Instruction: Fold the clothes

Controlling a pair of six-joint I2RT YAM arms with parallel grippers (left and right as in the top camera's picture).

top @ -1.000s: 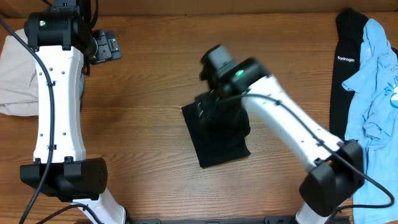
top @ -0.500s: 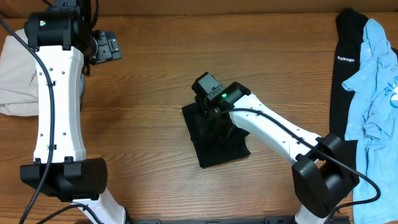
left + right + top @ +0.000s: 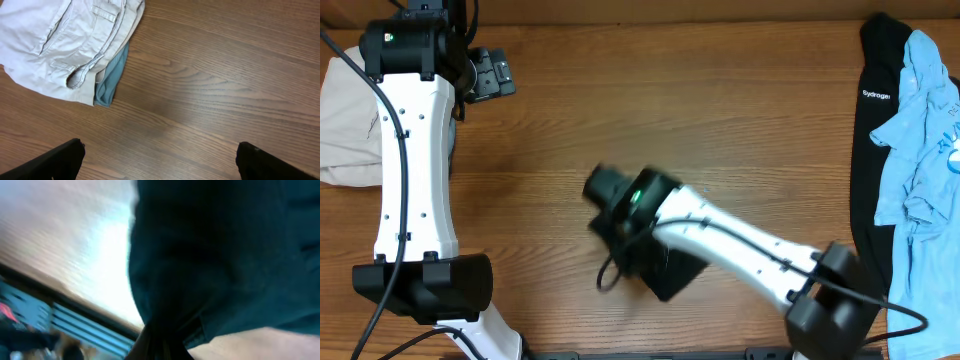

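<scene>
From above, the left arm (image 3: 415, 160) stands along the left side of the table (image 3: 620, 90), with the left gripper (image 3: 490, 75) up near the far edge, well apart from everything in the middle. A heap of beige trousers (image 3: 340, 120) lies at the left edge beside it. The right arm (image 3: 730, 235) reaches in from the near right corner, its head smeared with motion. The black T-shirt (image 3: 670, 275) is a small dark bundle low in the middle of the table, partly under that arm. At the far right lie a black top with white lettering (image 3: 872, 110) and a light-blue T-shirt (image 3: 920, 150) overlapping it.

The left wrist camera looks down on bare wood. The beige trousers sit at the upper left with a teal cloth (image 3: 111, 80) poking out under them. The two dark fingertips (image 3: 67, 157) sit at opposite bottom corners, so this gripper is spread wide and holds nothing.

The right wrist camera is badly blurred. Dark cloth fills most of the picture, with pale wood to the left. The cloth draws into a tight bunch at the bottom edge, where the right gripper (image 3: 157, 347) appears clamped on it, though the fingers themselves are lost in the blur.
</scene>
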